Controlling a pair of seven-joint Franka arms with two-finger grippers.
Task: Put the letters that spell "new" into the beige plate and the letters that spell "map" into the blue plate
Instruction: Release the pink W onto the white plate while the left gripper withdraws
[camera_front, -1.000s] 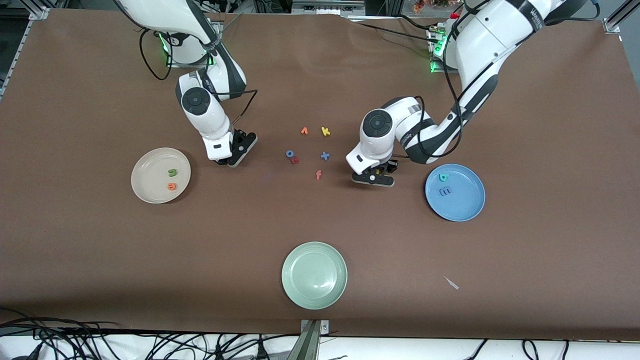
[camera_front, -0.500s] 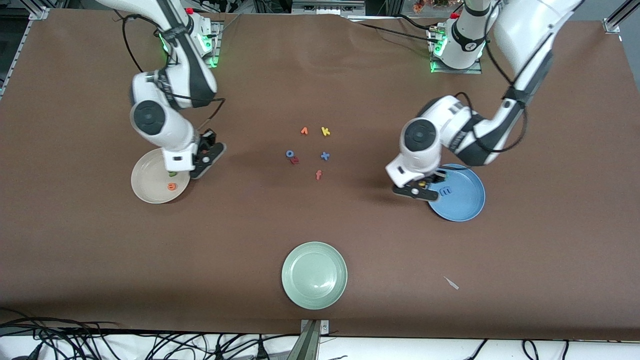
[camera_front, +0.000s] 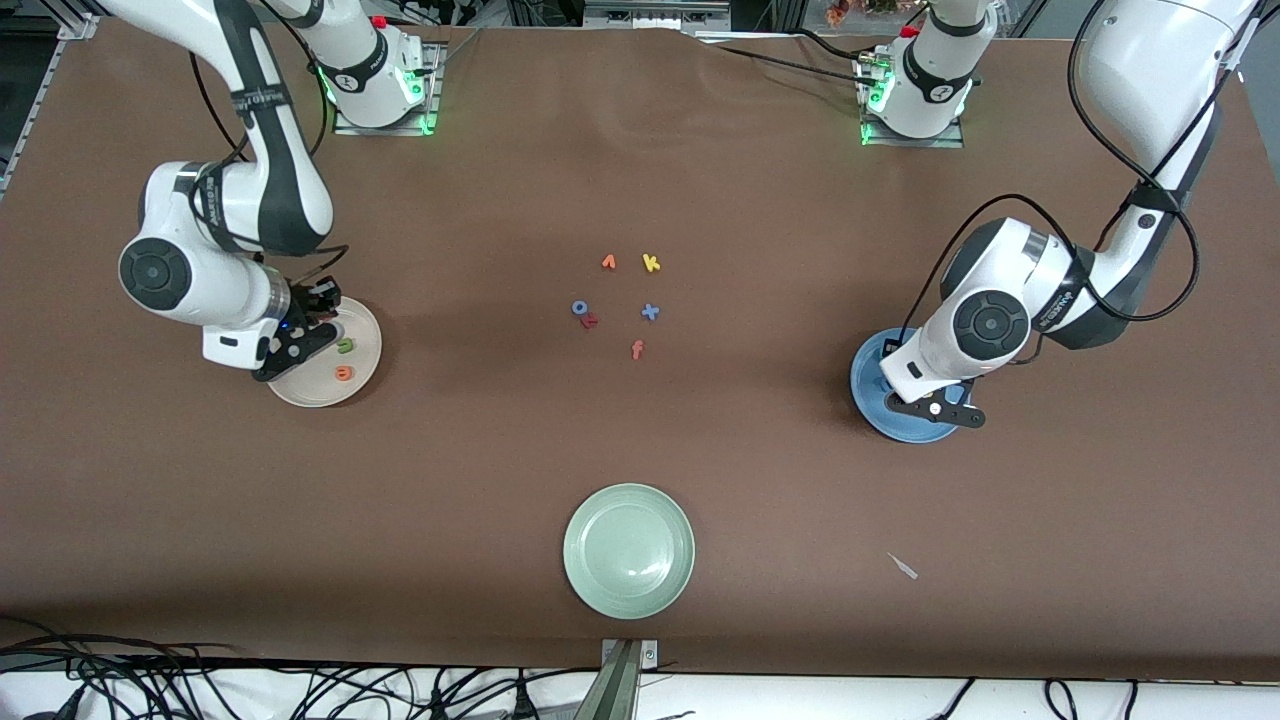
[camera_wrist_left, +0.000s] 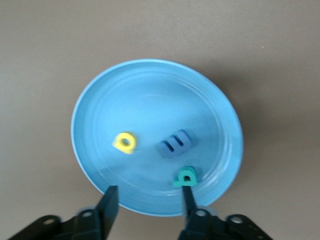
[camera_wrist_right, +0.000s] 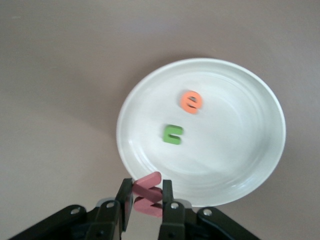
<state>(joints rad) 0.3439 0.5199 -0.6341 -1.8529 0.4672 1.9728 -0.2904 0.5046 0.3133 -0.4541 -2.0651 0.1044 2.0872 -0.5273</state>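
The right gripper (camera_wrist_right: 146, 200) is clenched on the pink-red w (camera_wrist_right: 148, 194) and hangs over the rim of the beige plate (camera_front: 366, 330) at the edge toward the right arm's end of the bench (camera_front: 640, 160). This is the governing relation: the plate's open floor lies inward from the gripper, toward the green n (camera_wrist_right: 172, 134) and the orange e (camera_wrist_right: 191, 101), which already lie flat in the plate, close together but apart. The w is held by its sides between the jaws, roughly flat. A release here would risk the letter striking the rim; a short inward move appears necessary first.

The left gripper (camera_wrist_left: 148, 199) is released, jaws apart and holding nothing, over the blue plate (camera_wrist_left: 90, 95). The yellow a (camera_wrist_left: 125, 142), lavender-blue m (camera_wrist_left: 175, 143) and teal p (camera_wrist_left: 185, 177) all lie inside it, the p just beside one fingertip (camera_wrist_left: 187, 192). This half of the task appears complete.
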